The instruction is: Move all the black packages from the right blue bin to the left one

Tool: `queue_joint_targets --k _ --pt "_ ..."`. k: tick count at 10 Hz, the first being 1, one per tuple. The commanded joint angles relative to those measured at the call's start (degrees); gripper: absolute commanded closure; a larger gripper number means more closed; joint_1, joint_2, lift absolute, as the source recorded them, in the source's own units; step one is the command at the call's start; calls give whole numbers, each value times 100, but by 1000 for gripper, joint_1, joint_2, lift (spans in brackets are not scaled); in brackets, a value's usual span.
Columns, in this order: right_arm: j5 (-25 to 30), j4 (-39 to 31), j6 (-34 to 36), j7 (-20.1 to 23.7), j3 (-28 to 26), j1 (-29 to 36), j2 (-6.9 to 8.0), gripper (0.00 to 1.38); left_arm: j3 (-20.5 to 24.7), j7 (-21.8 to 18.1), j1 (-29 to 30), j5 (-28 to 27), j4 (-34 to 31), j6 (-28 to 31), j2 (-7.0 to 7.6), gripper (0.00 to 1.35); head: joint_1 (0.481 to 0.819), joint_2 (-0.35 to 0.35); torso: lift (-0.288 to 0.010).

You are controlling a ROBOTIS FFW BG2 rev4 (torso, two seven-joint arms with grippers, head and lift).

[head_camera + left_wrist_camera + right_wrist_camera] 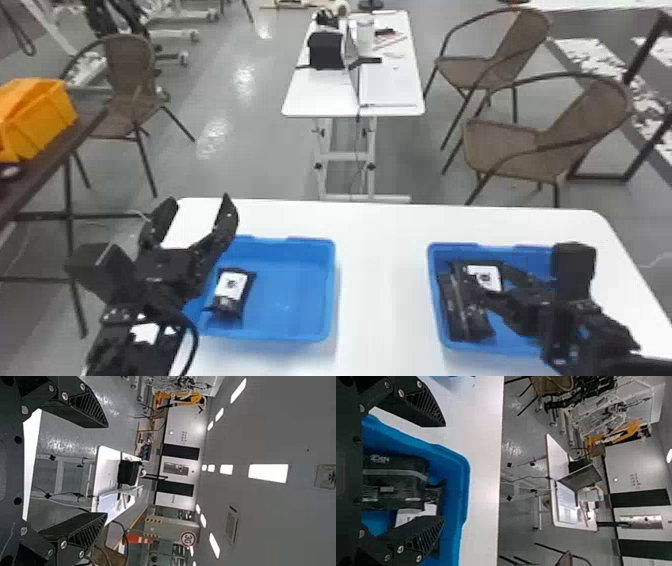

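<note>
Brown chairs (587,117), white desk (320,95) beyond; right arm (572,272) partly hides right bin (505,346).

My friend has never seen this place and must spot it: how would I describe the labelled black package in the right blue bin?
Start at the white table and find the right blue bin. The black package lies toward its far left corner. A white label faces up on it, unlike the mostly black wrapping beside it.

Seen between the ribbed black right fingers (421,409), a black plastic package (395,481) shows grey stripes; the rectangular plastic bin (464,479) is plain blue. Beyond the fingertips, the flat tabletop (483,475) is white.
</note>
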Motion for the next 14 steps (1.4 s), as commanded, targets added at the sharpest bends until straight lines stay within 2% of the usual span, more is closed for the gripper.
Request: queue_joint_targets --k 1,3,4,8,11,14 --pt "7 276 9 -122 -3 56 33 214 7 -5 -5 10 -2 1 -15 259 695 65 0" --pt "77 672 -44 -262 -3 -14 50 214 15 -5 4 18 -2 27 -15 259 695 59 0" --pt "95 892 -53 -262 -3 -137 6 214 15 -5 4 27 -2 45 -15 259 695 57 0" --pt "165 1806 -158 -271 173 -656 15 214 33 -5 30 36 7 19 -15 259 695 49 0" --pt "51 2140 -141 -262 472 -858 6 211 33 -5 48 54 7 27 -15 259 695 78 0" --pt "-28 2263 -18 -254 533 -928 6 214 33 -5 56 80 7 19 -15 259 695 96 0"
